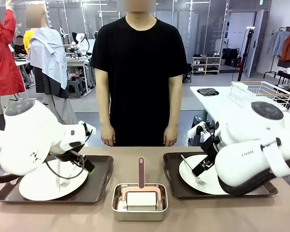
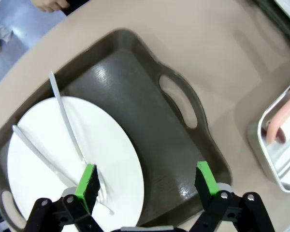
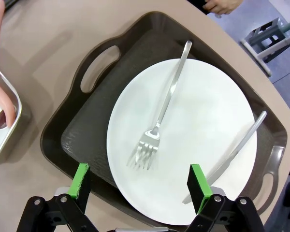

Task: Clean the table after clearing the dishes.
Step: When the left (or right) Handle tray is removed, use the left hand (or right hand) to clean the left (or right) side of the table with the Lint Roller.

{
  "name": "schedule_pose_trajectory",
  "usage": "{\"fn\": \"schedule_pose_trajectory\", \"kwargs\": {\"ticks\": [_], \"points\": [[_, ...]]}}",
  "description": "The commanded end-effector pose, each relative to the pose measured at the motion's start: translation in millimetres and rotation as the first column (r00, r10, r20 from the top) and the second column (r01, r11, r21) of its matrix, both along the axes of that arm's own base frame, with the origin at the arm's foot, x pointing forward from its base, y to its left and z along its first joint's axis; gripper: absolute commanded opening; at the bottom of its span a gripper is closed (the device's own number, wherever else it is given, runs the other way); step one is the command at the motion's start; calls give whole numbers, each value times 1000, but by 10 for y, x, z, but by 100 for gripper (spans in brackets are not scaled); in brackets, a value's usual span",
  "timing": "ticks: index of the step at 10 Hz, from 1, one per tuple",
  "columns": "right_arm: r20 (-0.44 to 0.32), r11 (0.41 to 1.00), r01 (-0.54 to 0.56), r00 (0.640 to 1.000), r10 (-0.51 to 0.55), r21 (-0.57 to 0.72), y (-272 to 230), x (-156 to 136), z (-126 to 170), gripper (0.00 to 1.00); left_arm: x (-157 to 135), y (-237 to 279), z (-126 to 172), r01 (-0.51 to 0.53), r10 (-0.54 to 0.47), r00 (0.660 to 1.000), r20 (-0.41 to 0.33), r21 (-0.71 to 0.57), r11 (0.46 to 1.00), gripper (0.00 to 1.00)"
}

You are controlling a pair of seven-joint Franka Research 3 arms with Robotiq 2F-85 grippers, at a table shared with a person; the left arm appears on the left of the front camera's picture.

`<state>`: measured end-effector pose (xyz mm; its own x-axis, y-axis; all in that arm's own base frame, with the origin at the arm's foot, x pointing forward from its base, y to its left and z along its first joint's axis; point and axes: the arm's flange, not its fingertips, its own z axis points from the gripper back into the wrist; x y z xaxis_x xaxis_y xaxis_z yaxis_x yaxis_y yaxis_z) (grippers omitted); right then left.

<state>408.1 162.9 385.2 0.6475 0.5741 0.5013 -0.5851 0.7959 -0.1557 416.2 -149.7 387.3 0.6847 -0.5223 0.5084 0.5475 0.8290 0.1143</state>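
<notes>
- Right wrist view — right gripper [image 3: 140, 182] spread wide above plate [image 3: 208, 116]; fork [image 3: 159, 116] beneath could slide off if tray [image 3: 87, 140] tilts.
- Left gripper [image 2: 147, 180] likewise wide, empty.

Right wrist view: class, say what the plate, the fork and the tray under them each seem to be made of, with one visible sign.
The plate looks like glazed ceramic, possibly melamine: plain white, smooth, soft sheen. The fork looks like stainless steel: silvery with bright reflections. The tray looks like moulded plastic: dark brown, grained floor, glossier rim, cut-out handles.
</notes>
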Motion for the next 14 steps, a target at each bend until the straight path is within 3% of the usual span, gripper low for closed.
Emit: {"fn": "schedule_pose_trajectory", "kwargs": {"ticks": [1,2,4,5,7,8,10,11,12,13,14], "points": [[-73,997,-19,997,24,75,-128,371,392,100,284,185,363,71,-75,996,-48,-89,993,100],[-113,987,-16,993,34,161,-194,568,580,100,399,244,570,116,-126,991,-45,-186,976,100],[-175,936,-44,978,111,349,-385,959,985,100,708,639,964,69,-117,987,-107,-370,926,100],[-203,892,11,975,91,452,-544,1119,1147,100,858,924,1102,46,-135,979,-154,-479,877,100],[-285,721,96,948,144,686,-1084,1243,1309,100,998,1575,1233,51,-225,961,-160,-698,714,100],[-322,597,166,932,164,785,-1467,1181,1263,100,971,1951,1207,37,-252,954,-164,-768,639,100],[-333,458,257,938,92,851,-2127,937,1065,100,845,2503,1005,-33,-202,963,-177,-824,565,100],[-374,410,321,926,52,853,-2471,814,958,100,776,2773,883,-82,-168,965,-201,-839,537,100],[-396,320,385,918,-33,865,-2901,664,882,100,682,3107,762,-153,-115,964,-238,-857,491,100],[-427,272,443,896,-120,854,-3290,518,822,100,569,3402,669,-206,-59,964,-261,-864,459,100],[-464,196,504,859,-216,841,-3677,315,783,100,400,3717,592,-286,27,952,-305,-855,434,100]]}}
